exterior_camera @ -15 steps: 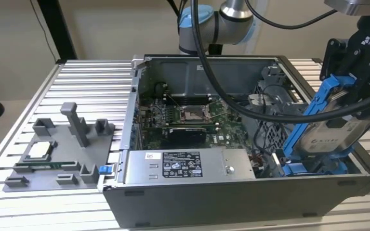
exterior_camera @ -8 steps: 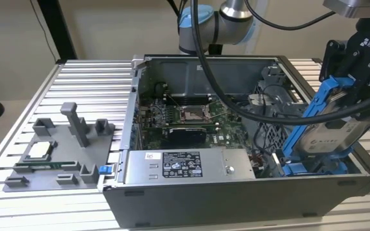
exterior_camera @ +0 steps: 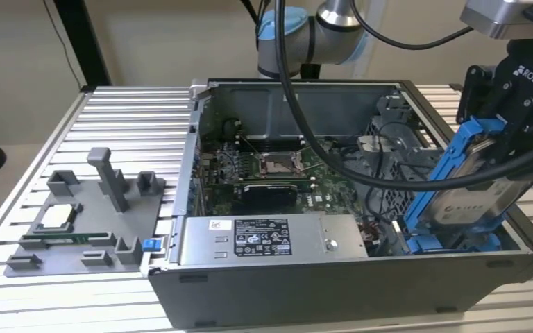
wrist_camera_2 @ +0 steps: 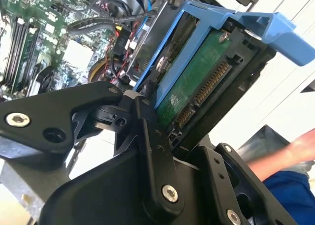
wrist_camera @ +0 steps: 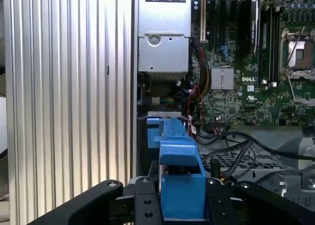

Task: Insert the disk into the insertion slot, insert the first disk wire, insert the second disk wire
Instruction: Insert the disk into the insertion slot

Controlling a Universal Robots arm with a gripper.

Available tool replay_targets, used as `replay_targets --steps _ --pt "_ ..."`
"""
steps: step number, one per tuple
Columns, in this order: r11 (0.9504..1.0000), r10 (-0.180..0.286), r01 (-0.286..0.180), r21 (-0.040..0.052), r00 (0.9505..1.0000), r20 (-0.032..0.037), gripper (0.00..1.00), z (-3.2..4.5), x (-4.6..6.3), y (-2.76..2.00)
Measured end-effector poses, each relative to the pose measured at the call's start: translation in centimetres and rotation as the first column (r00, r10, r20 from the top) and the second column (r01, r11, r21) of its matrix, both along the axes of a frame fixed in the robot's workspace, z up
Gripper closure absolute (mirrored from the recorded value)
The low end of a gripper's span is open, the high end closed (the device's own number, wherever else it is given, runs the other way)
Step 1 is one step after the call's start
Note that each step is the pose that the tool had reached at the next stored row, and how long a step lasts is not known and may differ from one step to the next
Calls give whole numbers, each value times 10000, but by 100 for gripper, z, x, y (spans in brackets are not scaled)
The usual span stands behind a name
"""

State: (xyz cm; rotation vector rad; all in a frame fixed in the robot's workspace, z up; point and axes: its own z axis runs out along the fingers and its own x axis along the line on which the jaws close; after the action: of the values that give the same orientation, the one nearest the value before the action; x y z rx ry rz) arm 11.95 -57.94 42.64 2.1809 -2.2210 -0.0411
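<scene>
Right, 1 pincer (exterior_camera: pixel 488 139) clamped on 1 disk (exterior_camera: pixel 466 201), tilted, btm end at 1 insertion slot (exterior_camera: pixel 433 244).

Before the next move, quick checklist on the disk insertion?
1. Grip, jaws shut on the disk: ok.
2. Disk seated in the insertion slot: not ok, stands tilted, upper end above the case.
3. Lower end inside slot: cannot tell.
4. Disk connector bare, no wire plugged: ok.
5. Black cables clear of path: cannot tell.
6. People clear: not ok, a person's arm in the second wrist view.
</scene>
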Motion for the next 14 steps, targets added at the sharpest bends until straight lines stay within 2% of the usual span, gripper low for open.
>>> replay_targets --steps 7,11,14 --pt "10000 0 0 27 10000 25 100 -25 7 7" --pt "9999 0 -1 117 10000 47 100 -31 7 11" --pt "9999 0 -1 149 10000 48 100 -46 7 10"
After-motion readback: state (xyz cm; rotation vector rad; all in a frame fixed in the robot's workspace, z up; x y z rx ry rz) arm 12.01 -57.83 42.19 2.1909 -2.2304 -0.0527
